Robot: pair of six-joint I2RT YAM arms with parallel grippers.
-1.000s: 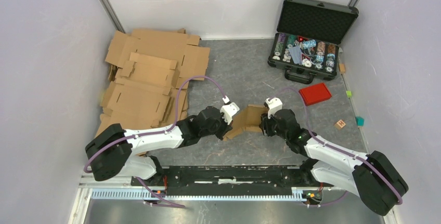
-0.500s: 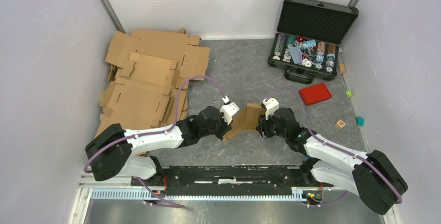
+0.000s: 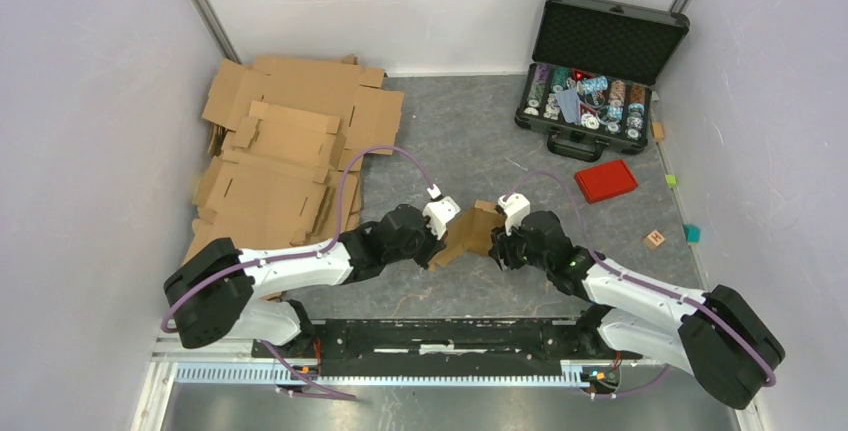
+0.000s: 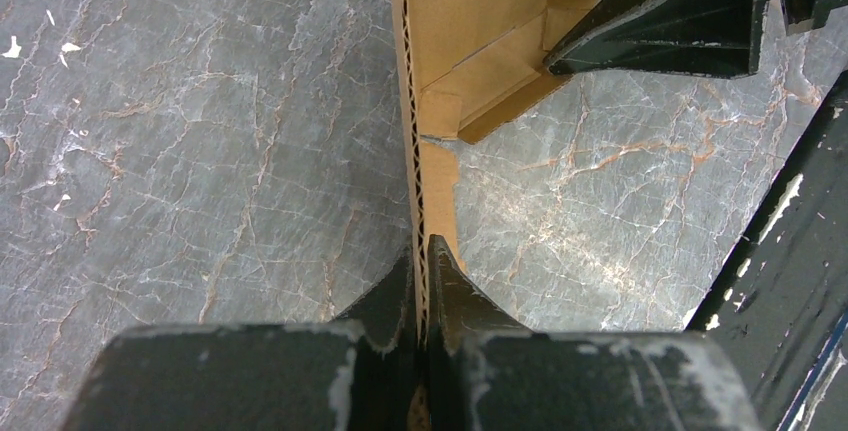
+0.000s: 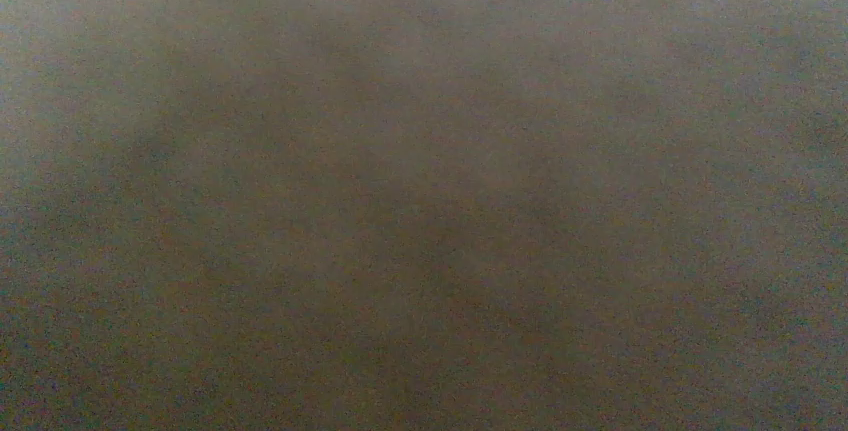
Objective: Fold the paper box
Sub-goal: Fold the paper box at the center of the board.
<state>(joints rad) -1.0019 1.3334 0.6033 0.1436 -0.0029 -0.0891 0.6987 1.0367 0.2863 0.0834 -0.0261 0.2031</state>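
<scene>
The paper box (image 3: pixel 468 234) is a small brown cardboard piece standing half-folded on the grey floor between my two arms. My left gripper (image 3: pixel 441 239) is shut on one of its panels; in the left wrist view the corrugated edge (image 4: pixel 412 151) runs straight into the gripper (image 4: pixel 422 261). My right gripper (image 3: pixel 497 241) presses against the box's right side, and a black finger (image 4: pixel 660 26) of it reaches into the folded corner. The right wrist view is filled with dark brown blur, so how its jaws stand does not show.
A heap of large flat cardboard sheets (image 3: pixel 285 161) lies at the back left. An open black case (image 3: pixel 595 71) with chips stands at the back right, a red lid (image 3: pixel 606 180) in front of it. Small blocks (image 3: pixel 655 239) lie by the right wall.
My right gripper has moved left against the box, folding its right panel closer to the left gripper. The left arm has held still with its grip.
</scene>
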